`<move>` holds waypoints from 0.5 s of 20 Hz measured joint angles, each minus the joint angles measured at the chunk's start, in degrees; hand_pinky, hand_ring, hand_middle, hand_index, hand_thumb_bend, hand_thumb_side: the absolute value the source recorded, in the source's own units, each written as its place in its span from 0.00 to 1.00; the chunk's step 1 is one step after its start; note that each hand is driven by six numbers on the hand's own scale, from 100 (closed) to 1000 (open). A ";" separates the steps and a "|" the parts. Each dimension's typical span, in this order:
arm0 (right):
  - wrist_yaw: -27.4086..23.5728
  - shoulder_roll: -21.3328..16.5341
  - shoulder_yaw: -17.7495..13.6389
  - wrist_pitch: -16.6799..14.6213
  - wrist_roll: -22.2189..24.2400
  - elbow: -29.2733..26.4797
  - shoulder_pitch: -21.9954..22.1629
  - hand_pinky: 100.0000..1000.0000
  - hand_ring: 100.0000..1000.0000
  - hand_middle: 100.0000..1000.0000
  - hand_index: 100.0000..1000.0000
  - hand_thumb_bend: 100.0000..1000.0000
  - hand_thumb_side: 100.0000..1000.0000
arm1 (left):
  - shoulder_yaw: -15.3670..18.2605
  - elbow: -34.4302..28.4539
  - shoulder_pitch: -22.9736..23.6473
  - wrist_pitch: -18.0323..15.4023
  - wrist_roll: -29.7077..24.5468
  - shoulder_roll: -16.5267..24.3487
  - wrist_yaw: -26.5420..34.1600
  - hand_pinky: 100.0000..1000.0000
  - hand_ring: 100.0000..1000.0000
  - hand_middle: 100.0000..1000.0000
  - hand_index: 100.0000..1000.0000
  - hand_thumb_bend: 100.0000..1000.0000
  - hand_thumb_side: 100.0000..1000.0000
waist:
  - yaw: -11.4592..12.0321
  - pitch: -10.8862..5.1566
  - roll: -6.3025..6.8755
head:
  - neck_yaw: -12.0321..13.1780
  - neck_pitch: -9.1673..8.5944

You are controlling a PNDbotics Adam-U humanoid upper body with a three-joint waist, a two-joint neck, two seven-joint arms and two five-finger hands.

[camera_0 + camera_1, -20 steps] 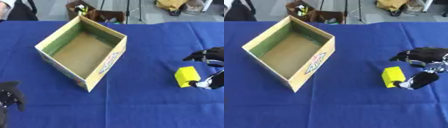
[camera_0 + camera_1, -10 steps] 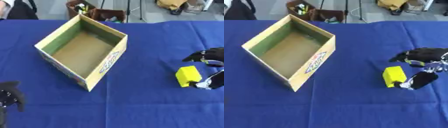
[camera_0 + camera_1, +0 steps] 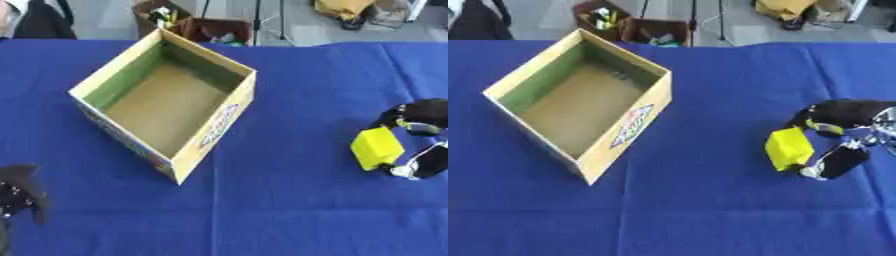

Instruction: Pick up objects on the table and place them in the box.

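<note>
Sitting at about 3 o'clock on the blue surface [image 3: 289, 210], the yellow block [image 3: 788, 148] is pinched by the right hand [image 3: 843, 134]. Dark fingers [image 3: 833, 111] curl over its top, and the thumb [image 3: 836, 163] presses in from below at its lower right corner. I cannot tell if the block rests on the cloth or is a little above it.

Compared with one second ago, the block and the right hand are in almost the same spot. The block looks tipped a tiny bit more, with its top leaning toward 11 o'clock. The box has not moved.

The box [image 3: 166, 100] is open on top and sits at about 10 o'clock, turned askew so one corner points toward 5 o'clock. Its inside shows only a brown floor and green walls. The block is well apart from the box, with a wide strip of bare blue cloth between them. More open cloth lies along the near edge at 6 o'clock.

The left hand [image 3: 19, 192] shows at 8 o'clock in the left eye view, near the lower corner, dark, with fingers relaxed and holding nothing. It is well apart from the box.

Past the far edge at 12 o'clock is a small brown carton [image 3: 197, 26] with bits inside on the floor.
</note>
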 measured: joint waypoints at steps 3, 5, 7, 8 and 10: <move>0.31 0.11 0.08 -0.14 -1.26 0.09 -0.10 0.57 0.62 0.40 0.53 0.25 0.45 | 0.00 0.00 -0.01 0.01 -0.01 0.00 0.00 0.14 0.31 0.33 0.62 0.00 0.99 | -0.11 0.00 0.00 | 0.00 0.00; 0.31 0.45 -0.08 -0.10 -2.49 -0.07 -0.13 0.54 0.56 0.31 0.43 0.23 0.43 | -0.01 0.00 -0.01 0.01 -0.01 0.00 0.00 0.14 0.31 0.33 0.62 0.00 0.99 | -0.19 0.00 -0.01 | 0.00 0.00; 0.29 0.54 -0.10 0.02 -3.87 -0.17 -0.03 0.53 0.54 0.28 0.40 0.22 0.43 | -0.01 0.00 -0.01 0.01 -0.02 0.00 0.00 0.14 0.31 0.33 0.62 0.00 0.99 | -0.23 0.02 -0.01 | 0.00 0.00; 0.24 0.58 -0.10 0.06 -4.61 -0.20 0.00 0.52 0.53 0.26 0.38 0.21 0.43 | -0.01 0.00 -0.01 0.02 -0.03 0.00 0.00 0.14 0.31 0.33 0.62 0.00 0.99 | -0.28 0.05 -0.01 | 0.01 0.00; -0.09 0.59 -0.11 0.15 -6.06 -0.58 0.21 0.51 0.51 0.26 0.38 0.19 0.45 | -0.01 0.00 -0.01 0.09 -0.09 0.00 0.00 0.14 0.31 0.33 0.62 0.00 0.99 | -0.38 0.05 -0.01 | 0.01 0.00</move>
